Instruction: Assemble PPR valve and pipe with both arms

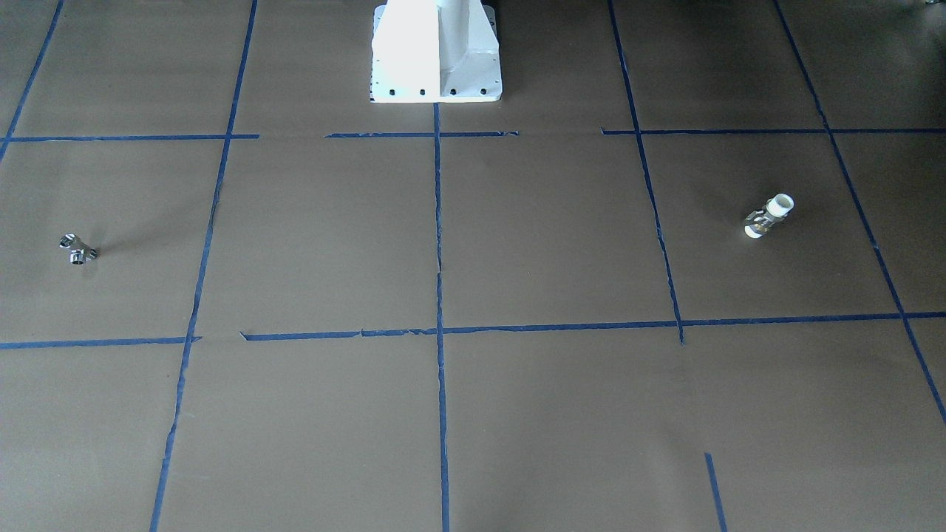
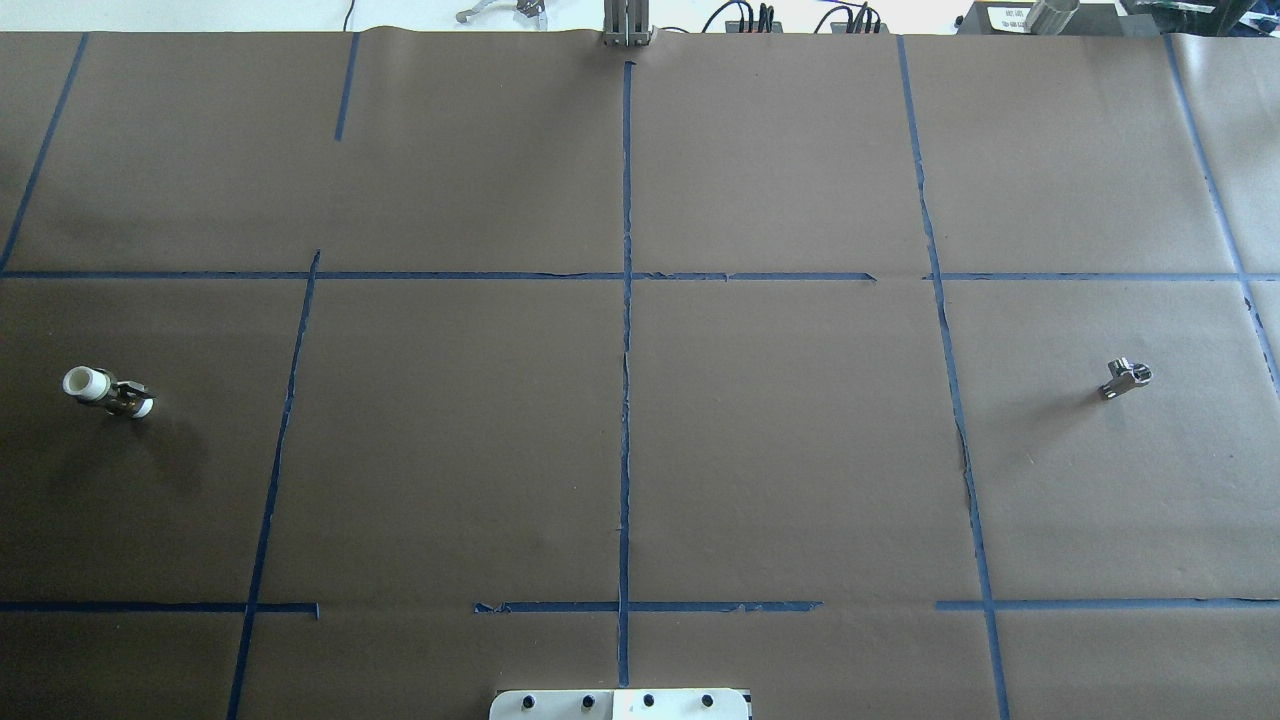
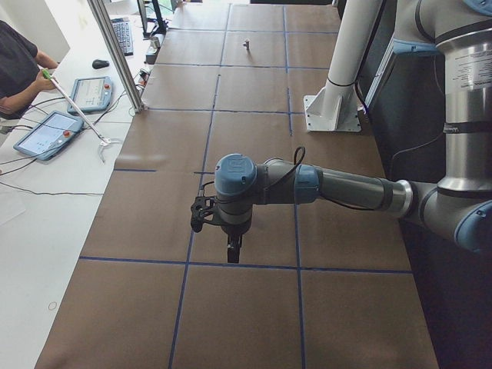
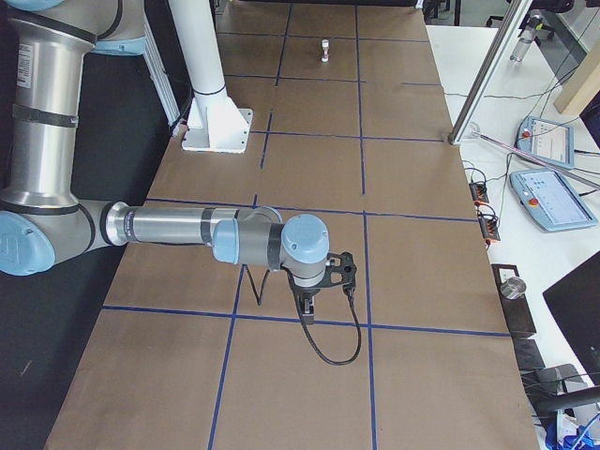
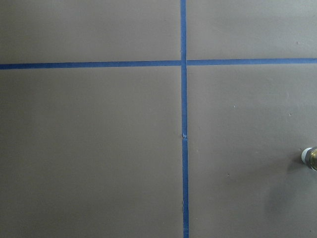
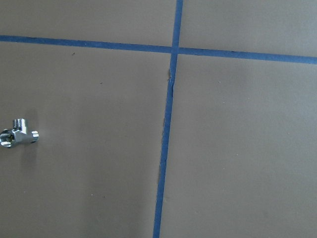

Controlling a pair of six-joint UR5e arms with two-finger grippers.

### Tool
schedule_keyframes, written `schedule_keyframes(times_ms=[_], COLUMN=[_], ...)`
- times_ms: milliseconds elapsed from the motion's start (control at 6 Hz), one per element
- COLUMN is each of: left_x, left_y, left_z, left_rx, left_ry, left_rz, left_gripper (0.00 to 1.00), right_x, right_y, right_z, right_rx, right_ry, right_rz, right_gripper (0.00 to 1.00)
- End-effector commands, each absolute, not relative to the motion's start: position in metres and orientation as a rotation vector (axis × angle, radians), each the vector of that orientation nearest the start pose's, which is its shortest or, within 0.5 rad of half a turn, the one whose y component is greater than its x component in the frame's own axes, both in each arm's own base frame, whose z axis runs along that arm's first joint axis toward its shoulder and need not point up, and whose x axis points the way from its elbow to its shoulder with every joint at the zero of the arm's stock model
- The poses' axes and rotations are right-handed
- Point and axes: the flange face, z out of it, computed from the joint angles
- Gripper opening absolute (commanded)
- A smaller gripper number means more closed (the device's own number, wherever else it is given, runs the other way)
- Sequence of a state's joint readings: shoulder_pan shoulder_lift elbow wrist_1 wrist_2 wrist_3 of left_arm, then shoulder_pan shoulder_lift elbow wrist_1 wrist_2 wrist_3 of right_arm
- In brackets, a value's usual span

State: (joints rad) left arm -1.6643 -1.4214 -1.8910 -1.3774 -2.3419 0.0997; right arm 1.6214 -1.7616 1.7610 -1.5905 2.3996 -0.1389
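The PPR valve, with white ends and a metal middle, lies on the brown table at the far left of the overhead view. It also shows in the front view, and its edge shows in the left wrist view. The chrome pipe lies at the far right, and shows in the front view and the right wrist view. The left gripper and the right gripper hang above the table's ends, seen only in the side views. I cannot tell whether either is open or shut.
The white pedestal base stands at the robot's side of the table. Blue tape lines divide the brown paper into squares. An operator sits by tablets on a white side table, next to an aluminium post.
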Motion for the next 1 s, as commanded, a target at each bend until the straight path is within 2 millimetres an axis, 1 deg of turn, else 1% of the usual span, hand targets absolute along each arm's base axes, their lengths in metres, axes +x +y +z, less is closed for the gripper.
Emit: schedule_keyframes(times_ms=[0,167,333,500,667,833], left_x=[-0.100,-0.099,-0.099,-0.092,-0.089,-0.088], left_y=[-0.416,-0.415,-0.415,-0.417,-0.404,-0.400], left_z=[0.590,0.587,0.593,0.595,0.592,0.593], left_rx=[0.057,0.062,0.052,0.048,0.047,0.045], left_ry=[0.776,0.775,0.776,0.776,0.790,0.801], left_rz=[0.005,0.013,0.008,0.026,0.028,0.029], left_gripper=[1.00,1.00,1.00,1.00,1.00,1.00], right_x=[0.078,0.078,0.078,0.078,0.078,0.077], right_y=[-0.418,-0.416,-0.415,-0.414,-0.413,-0.411], right_z=[0.660,0.661,0.662,0.663,0.663,0.664], right_rx=[0.055,0.051,0.050,0.050,0.053,0.054], right_ry=[-0.828,-0.833,-0.833,-0.835,-0.839,-0.839], right_rz=[-0.028,-0.024,-0.023,-0.025,-0.028,-0.033], right_gripper=[1.00,1.00,1.00,1.00,1.00,1.00])
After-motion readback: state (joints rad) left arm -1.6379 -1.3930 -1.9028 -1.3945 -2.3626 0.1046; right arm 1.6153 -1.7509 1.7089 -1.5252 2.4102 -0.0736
